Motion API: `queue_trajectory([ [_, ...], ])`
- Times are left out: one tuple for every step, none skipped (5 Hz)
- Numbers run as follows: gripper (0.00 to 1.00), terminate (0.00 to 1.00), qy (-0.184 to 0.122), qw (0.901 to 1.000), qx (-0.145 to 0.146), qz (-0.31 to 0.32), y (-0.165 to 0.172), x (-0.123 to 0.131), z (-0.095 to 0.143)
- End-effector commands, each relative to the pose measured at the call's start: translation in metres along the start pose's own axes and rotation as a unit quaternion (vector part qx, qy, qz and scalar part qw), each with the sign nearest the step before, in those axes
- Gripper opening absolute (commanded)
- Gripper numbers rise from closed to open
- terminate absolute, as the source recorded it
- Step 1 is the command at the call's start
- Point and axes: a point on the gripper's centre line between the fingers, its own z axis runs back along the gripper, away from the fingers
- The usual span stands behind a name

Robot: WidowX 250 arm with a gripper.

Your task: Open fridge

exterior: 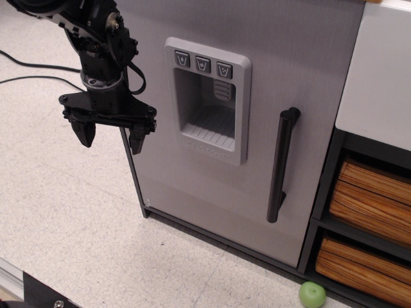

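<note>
Meanwhile, wooden-slat bins [369, 192] sit beside the shut fridge [257, 96].

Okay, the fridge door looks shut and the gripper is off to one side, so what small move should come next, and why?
Probably shift the black gripper sideways toward the vertical black bar handle. Its jaws are open and empty near the hinge-side edge of the tall grey toy fridge, whose door sits flush, well away from the handle.
</note>
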Motion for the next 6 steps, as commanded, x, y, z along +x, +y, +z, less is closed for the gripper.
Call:
queue_trajectory([
  [1.00,0.00,0.000,1.0000,0.000,0.000,0.000,0.000,0.000],
  [1.00,0.00,0.004,0.9993,-0.026,-0.026,-0.041,-0.009,0.013],
  [1.00,0.00,0.013,0.9968,-0.046,-0.064,-0.087,-0.017,0.030],
  [1.00,0.00,0.000,0.9919,-0.062,-0.111,-0.126,-0.027,0.047],
  [1.00,0.00,-0.036,0.9866,-0.074,-0.141,-0.161,-0.026,0.059],
  [1.00,0.00,-0.054,0.9854,-0.085,-0.137,-0.179,-0.008,0.069],
])
